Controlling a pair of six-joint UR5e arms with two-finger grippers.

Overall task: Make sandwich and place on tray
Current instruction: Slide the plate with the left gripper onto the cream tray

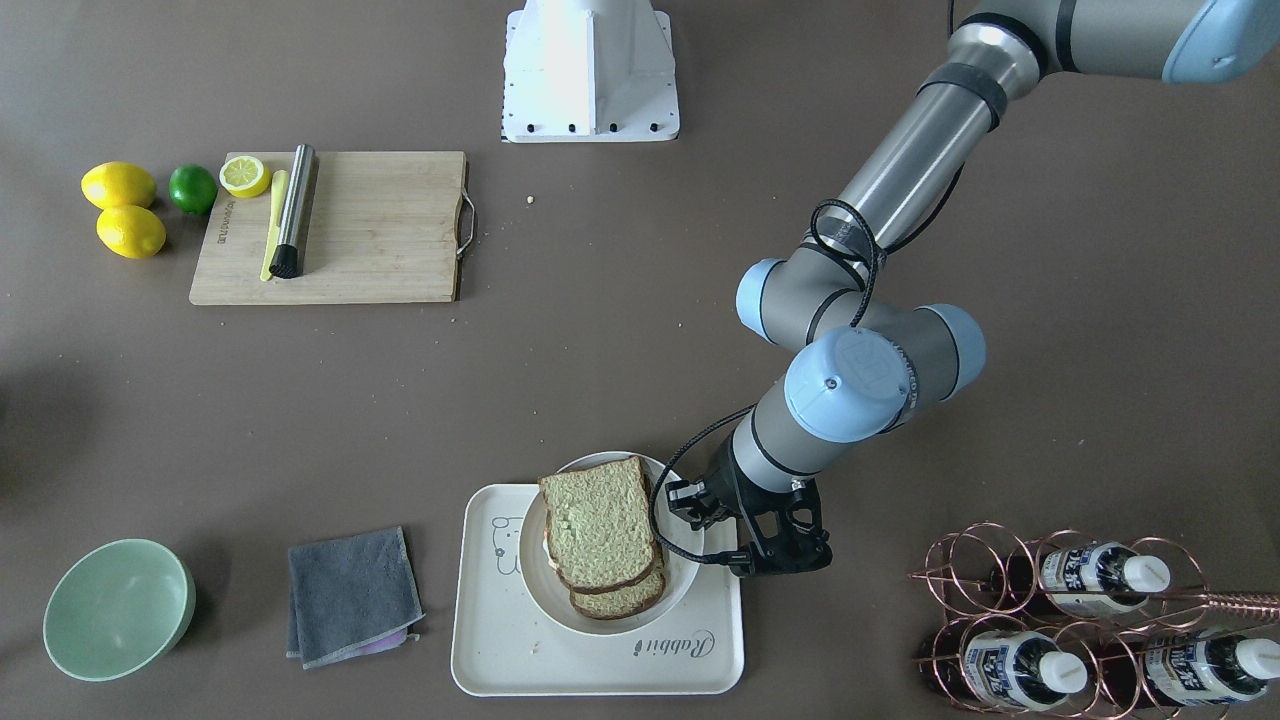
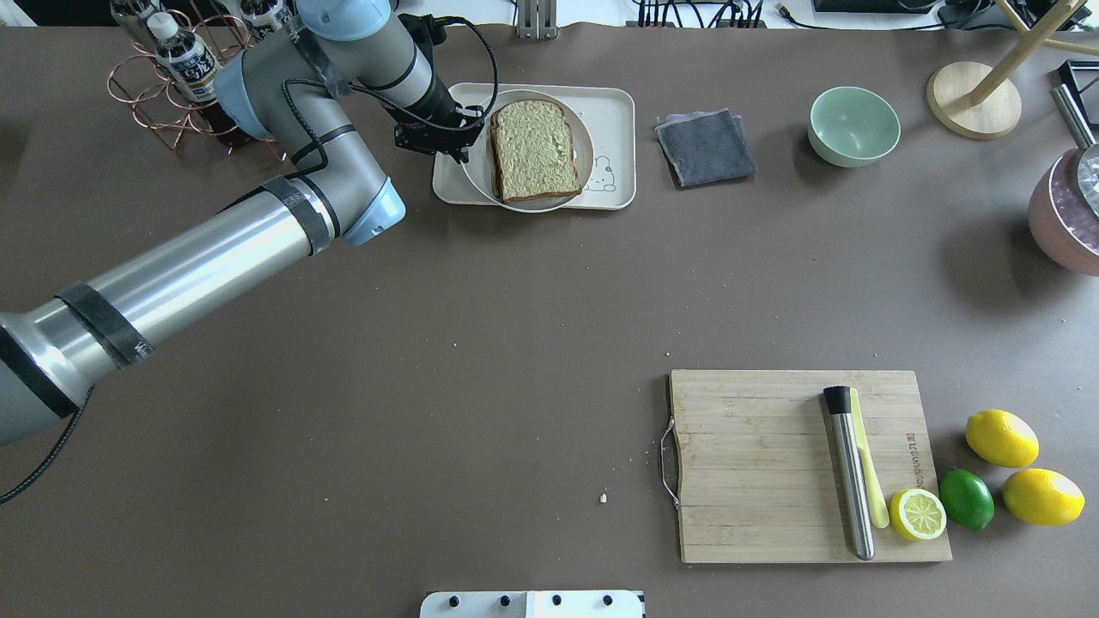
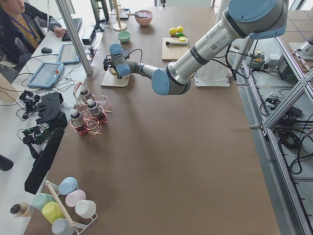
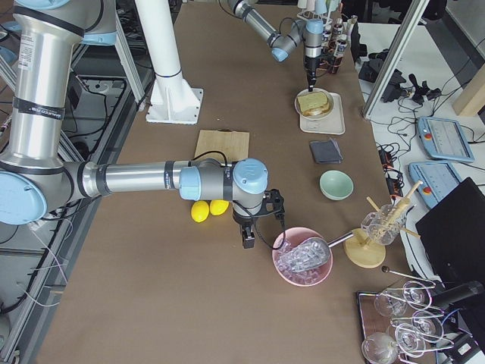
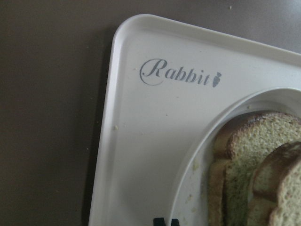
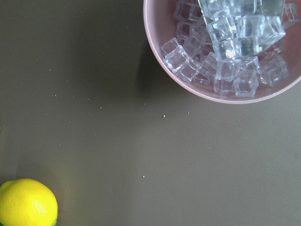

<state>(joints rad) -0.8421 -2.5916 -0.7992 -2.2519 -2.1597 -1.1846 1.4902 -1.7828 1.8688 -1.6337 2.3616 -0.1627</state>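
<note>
Grey cloth [image 1: 352,596], green bowl [image 1: 117,608] beside tray [image 1: 560,665]

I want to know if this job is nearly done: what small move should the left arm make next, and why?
Probably move the plate fully into the tray and set it down: the sandwich sits on its plate, which still juts past the tray's edge, and the gripper is at the plate's rim, likely gripping it.

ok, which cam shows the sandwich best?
Exterior front-facing: the sandwich sits unblocked on its plate, with the crust edges of both slices showing. Overhead shows mainly the top slice. Left wrist catches only one corner of it. Both side views show it far and tiny. Right wrist misses it.
</note>
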